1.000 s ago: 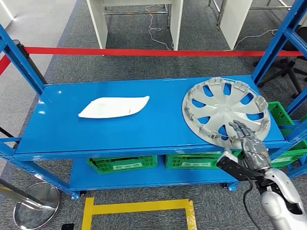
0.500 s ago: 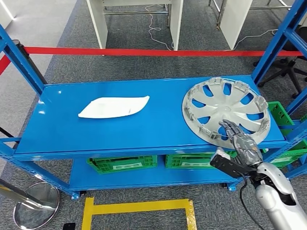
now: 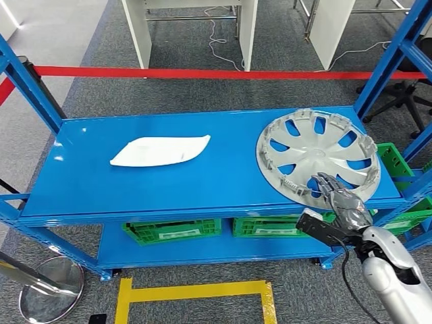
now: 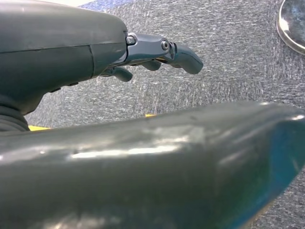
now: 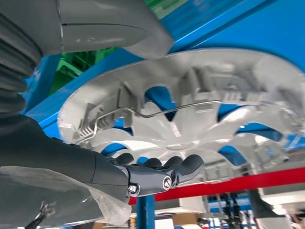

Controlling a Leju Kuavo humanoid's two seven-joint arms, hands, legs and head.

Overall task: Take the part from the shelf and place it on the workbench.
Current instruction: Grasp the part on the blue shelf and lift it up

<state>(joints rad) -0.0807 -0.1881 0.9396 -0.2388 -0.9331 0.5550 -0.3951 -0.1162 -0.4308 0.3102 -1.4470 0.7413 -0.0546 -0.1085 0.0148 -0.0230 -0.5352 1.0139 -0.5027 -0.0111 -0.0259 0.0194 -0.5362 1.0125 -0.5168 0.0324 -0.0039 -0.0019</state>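
Head view: silver hubcap (image 3: 316, 155) lies flat at the right end of the blue shelf (image 3: 152, 182), white part (image 3: 160, 150) well apart toward the left end. My right hand (image 3: 342, 202) is over the hubcap's near rim, fingers spread, holding nothing I can see. Right wrist view: my fingers (image 5: 172, 167) reach along the hubcap (image 5: 201, 109) rim. Left wrist view: my left hand (image 4: 144, 52) hangs above grey carpet (image 4: 230, 57), fingers loosely curled, empty.

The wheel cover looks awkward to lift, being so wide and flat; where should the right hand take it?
Grip the wheel cover at its near rim, coming from the shelf's front edge, where the right hand already is: the rim stands raised with spoke openings behind it for fingers.
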